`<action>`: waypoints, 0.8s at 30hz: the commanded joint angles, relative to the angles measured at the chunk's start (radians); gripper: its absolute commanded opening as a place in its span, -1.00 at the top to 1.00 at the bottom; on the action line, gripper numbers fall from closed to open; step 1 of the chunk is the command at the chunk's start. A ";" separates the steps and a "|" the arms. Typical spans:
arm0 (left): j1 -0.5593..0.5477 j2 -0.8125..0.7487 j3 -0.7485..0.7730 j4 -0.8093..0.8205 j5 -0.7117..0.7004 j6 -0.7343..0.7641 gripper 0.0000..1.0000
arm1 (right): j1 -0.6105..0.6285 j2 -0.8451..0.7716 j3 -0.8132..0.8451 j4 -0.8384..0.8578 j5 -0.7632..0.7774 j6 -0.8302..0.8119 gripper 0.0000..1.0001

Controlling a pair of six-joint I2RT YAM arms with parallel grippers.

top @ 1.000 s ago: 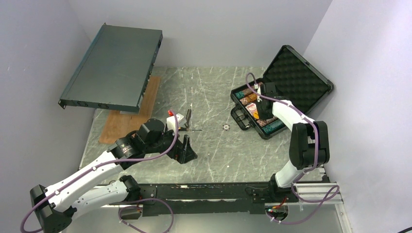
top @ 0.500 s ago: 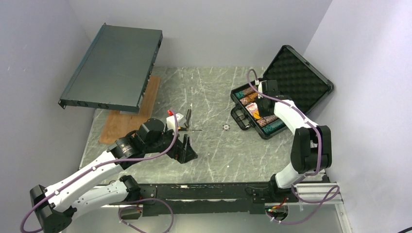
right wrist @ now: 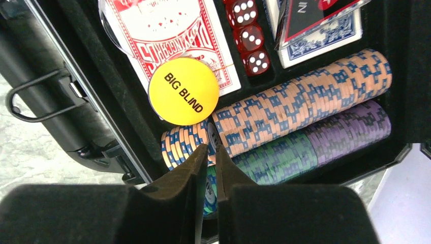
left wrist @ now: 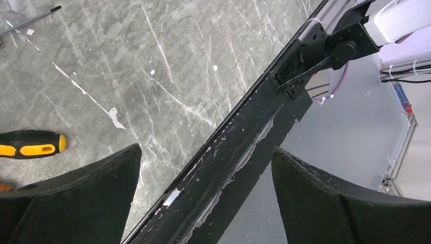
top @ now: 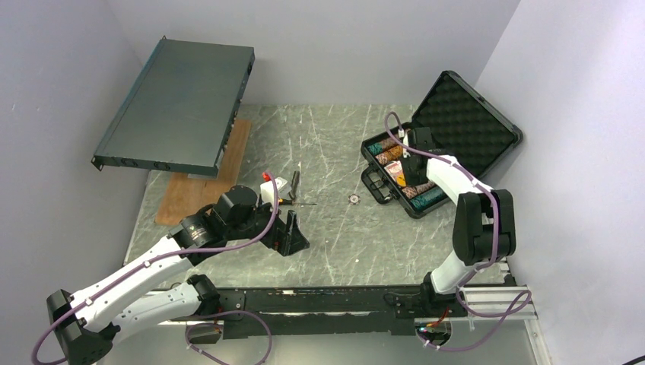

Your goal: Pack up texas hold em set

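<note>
The black case lies open at the right of the table, foam lid up. In the right wrist view its tray holds rows of orange, green and purple striped chips, a red card deck, a blue deck, red dice and a yellow "BIG BLIND" button. My right gripper is down in the chip rows, its jaws almost together on a green chip. It also shows in the top view. My left gripper is open and empty over the table's near edge.
A loose chip lies on the table left of the case. Orange-handled screwdrivers lie mid-table, one beside my left gripper. A dark-grey rack unit leans at the back left over a wooden board.
My right arm rose slightly toward the back of the case half a second ago, then came back down to the chip rows. The left arm has not moved.
</note>
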State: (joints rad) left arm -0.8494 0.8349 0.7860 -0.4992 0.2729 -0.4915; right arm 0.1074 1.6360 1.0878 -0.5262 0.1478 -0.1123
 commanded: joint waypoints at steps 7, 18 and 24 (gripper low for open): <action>0.003 -0.005 0.037 0.021 0.024 -0.017 -0.99 | 0.013 -0.099 0.034 0.015 -0.014 0.007 0.50; 0.003 -0.030 0.030 0.001 0.012 -0.019 -0.99 | 0.000 -0.001 -0.021 0.035 0.035 -0.003 0.79; 0.003 -0.036 0.021 0.008 0.009 -0.024 -0.99 | 0.014 -0.017 0.026 0.001 0.037 0.005 0.81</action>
State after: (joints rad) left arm -0.8494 0.8169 0.7860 -0.5026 0.2733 -0.4965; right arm 0.1139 1.6314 1.0721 -0.5137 0.1749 -0.1123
